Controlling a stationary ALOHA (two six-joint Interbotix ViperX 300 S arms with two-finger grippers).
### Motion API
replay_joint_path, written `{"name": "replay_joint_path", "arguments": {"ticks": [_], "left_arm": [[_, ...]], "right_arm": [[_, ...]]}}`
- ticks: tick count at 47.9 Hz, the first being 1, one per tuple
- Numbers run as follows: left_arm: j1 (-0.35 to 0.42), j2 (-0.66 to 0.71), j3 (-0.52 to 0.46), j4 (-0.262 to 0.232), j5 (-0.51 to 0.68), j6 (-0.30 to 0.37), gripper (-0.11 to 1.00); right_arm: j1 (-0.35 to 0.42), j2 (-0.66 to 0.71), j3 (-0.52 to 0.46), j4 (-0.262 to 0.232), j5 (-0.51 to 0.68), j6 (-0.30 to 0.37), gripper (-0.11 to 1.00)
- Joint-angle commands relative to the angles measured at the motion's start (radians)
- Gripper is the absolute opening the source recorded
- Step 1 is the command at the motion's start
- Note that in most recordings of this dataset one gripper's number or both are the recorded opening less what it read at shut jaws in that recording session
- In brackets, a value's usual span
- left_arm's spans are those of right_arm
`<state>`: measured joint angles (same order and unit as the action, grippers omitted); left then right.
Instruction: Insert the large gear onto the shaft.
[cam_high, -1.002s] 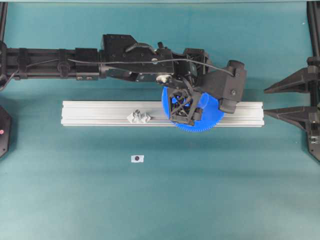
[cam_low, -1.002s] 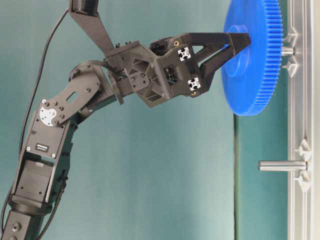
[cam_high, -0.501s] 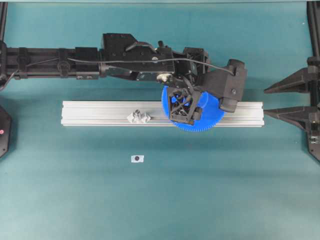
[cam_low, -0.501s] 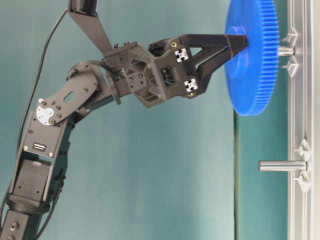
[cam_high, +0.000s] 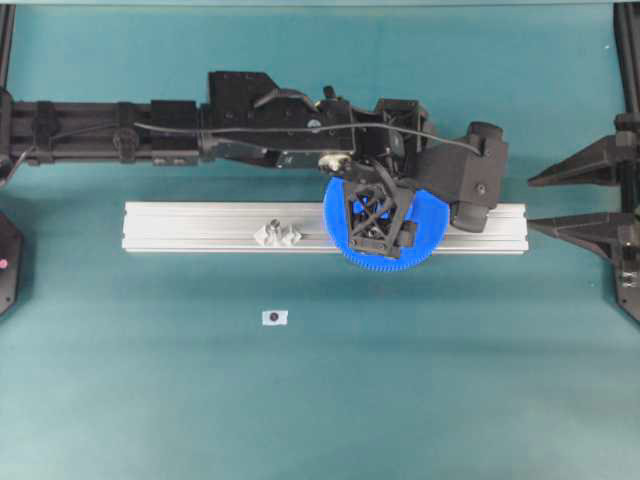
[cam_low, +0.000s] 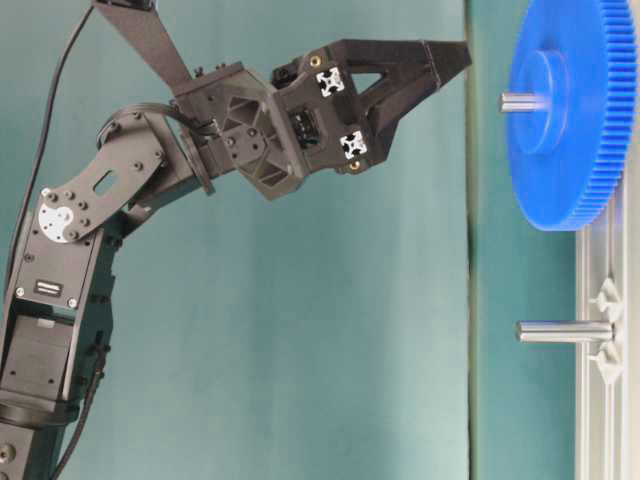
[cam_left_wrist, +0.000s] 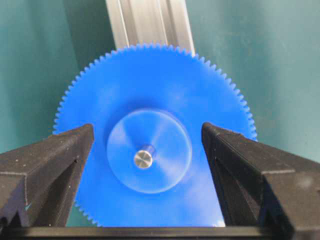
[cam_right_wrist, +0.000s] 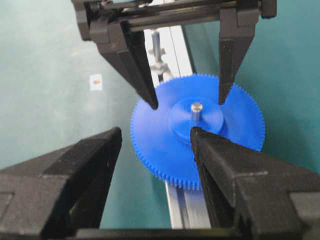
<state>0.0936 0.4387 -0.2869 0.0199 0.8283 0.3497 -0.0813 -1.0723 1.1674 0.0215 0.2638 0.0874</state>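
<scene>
The large gear (cam_high: 430, 232) is a bright-blue toothed disc seated on the shaft (cam_low: 520, 100), whose silvery tip pokes out through the raised hub (cam_left_wrist: 150, 150). My left gripper (cam_low: 455, 55) hangs open straight above the gear, apart from it. In its wrist view the black fingers (cam_left_wrist: 75, 150) stand either side of the hub with the shaft tip (cam_left_wrist: 143, 159) between them. My right gripper (cam_right_wrist: 156, 132) is open and holds nothing; it looks along the rail at the gear (cam_right_wrist: 195, 130) and the left gripper (cam_right_wrist: 187, 102).
The shaft stands on a long aluminium rail (cam_high: 200, 225) across the teal table. A second upright pin on a clear mount (cam_high: 275, 233) sits further left on the rail. A small white tag with a dark spot (cam_high: 274, 317) lies in front of it.
The left gripper let go of the gear's hub and rose away. The gear slid down the shaft, whose tip now sticks out of the hub.
</scene>
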Motion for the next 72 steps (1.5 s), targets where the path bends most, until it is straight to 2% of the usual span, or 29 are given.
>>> {"name": "replay_joint_path", "arguments": {"ticks": [1,12,32,47,52,61,72], "left_arm": [[-0.003,-0.051,-0.026,0.002,-0.003,-0.002,0.89],[-0.003,-0.115,0.025,0.002,-0.008,-0.006,0.89],[-0.002,-0.304,0.235,0.002,-0.031,-0.049,0.89],[0.0,-0.453,0.376,0.002,-0.048,-0.081,0.88],[-0.002,-0.495,0.422,0.002,-0.091,-0.097,0.88],[-0.006,-0.58,0.535,0.002,-0.235,-0.104,0.88],[-0.011,-0.672,0.652,0.002,-0.256,-0.106,0.88]], "right_arm": [[-0.002,0.003,-0.011,0.0,-0.009,0.009,0.67],[-0.002,-0.009,-0.009,0.0,-0.002,0.008,0.67],[-0.002,-0.094,0.002,0.0,0.106,0.009,0.67],[-0.003,-0.092,0.008,0.005,0.109,0.012,0.67],[-0.003,-0.097,0.018,0.005,0.107,0.037,0.67],[-0.002,-0.097,0.026,0.005,0.107,0.066,0.67],[-0.002,-0.098,0.028,0.005,0.109,0.066,0.67]]}}
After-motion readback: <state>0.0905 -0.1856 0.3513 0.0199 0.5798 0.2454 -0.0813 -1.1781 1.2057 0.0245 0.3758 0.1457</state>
